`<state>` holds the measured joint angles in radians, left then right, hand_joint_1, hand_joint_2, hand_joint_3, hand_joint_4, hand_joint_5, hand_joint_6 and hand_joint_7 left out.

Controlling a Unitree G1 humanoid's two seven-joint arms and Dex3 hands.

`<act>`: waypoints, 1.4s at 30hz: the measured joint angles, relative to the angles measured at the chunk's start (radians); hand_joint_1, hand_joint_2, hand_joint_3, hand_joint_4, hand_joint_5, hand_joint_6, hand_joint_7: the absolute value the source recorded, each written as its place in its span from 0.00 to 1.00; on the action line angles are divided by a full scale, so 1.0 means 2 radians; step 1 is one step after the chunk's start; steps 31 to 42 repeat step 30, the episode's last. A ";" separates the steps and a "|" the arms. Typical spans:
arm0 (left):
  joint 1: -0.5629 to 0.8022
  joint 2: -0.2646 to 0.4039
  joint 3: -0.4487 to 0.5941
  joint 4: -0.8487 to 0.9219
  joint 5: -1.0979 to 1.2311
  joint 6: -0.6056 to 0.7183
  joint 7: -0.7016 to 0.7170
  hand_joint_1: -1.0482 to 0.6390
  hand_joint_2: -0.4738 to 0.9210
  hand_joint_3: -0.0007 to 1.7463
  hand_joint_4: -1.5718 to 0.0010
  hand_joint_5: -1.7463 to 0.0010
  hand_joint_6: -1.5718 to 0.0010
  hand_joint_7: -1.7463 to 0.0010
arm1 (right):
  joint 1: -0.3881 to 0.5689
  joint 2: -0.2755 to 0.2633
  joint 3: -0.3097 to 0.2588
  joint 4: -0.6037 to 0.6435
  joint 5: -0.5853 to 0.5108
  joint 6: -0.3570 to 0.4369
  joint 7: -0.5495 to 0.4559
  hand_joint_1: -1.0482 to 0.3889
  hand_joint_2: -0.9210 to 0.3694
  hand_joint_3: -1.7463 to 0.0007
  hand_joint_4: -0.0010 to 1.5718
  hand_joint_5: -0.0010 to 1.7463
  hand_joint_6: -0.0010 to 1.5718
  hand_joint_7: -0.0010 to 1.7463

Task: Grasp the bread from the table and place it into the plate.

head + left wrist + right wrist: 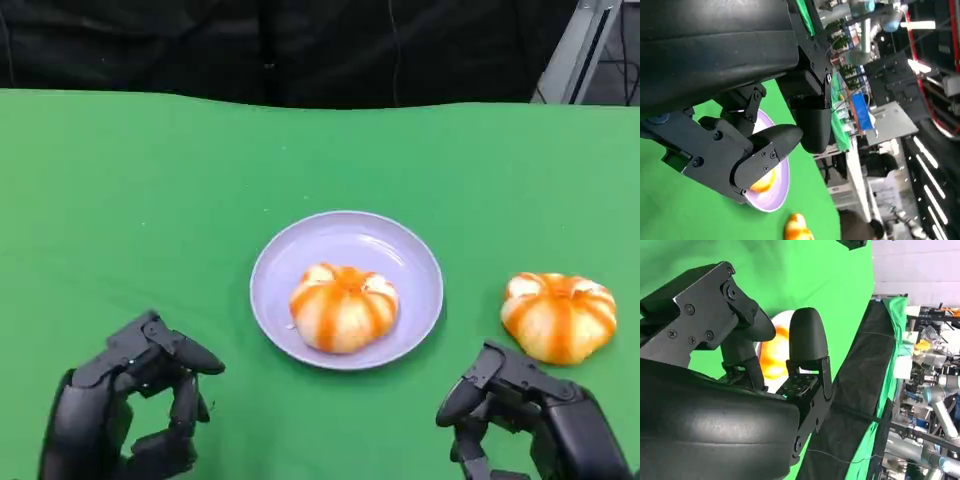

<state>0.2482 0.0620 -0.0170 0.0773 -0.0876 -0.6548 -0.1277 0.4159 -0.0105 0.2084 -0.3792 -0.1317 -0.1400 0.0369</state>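
A lavender plate (420, 262) sits mid-table with one orange-striped bread (343, 306) lying in it. A second, similar bread (558, 315) rests on the green cloth to the plate's right. My right hand (535, 420) is just in front of that bread, apart from it, fingers loosely curled and holding nothing. At the near left corner my left hand (130, 410) is also empty, with its fingers curled nearly shut. The left wrist view shows the left hand (760, 145), the plate (782, 192), its bread (762, 184) and the other bread (797, 227). Past the right hand (740, 390), orange bread (771, 360) shows between the fingers.
The green cloth (150, 220) covers the whole table, with open room left of the plate and behind it. A black backdrop (300, 50) runs along the far edge. A grey metal frame (580, 50) stands at the far right corner.
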 measured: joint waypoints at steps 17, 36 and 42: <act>-0.010 -0.013 0.000 0.021 -0.007 0.000 -0.018 0.50 0.68 0.70 0.45 0.04 0.48 0.13 | 0.003 -0.010 -0.016 0.000 0.009 -0.005 0.014 0.73 0.39 0.26 0.45 0.95 0.46 0.81; -0.010 -0.015 0.000 0.023 0.003 0.000 -0.019 0.49 0.69 0.67 0.46 0.02 0.50 0.10 | 0.001 -0.010 -0.017 0.002 0.015 -0.006 0.016 0.75 0.39 0.25 0.45 0.96 0.46 0.81; -0.010 -0.015 0.000 0.023 0.003 0.000 -0.019 0.49 0.69 0.67 0.46 0.02 0.50 0.10 | 0.001 -0.010 -0.017 0.002 0.015 -0.006 0.016 0.75 0.39 0.25 0.45 0.96 0.46 0.81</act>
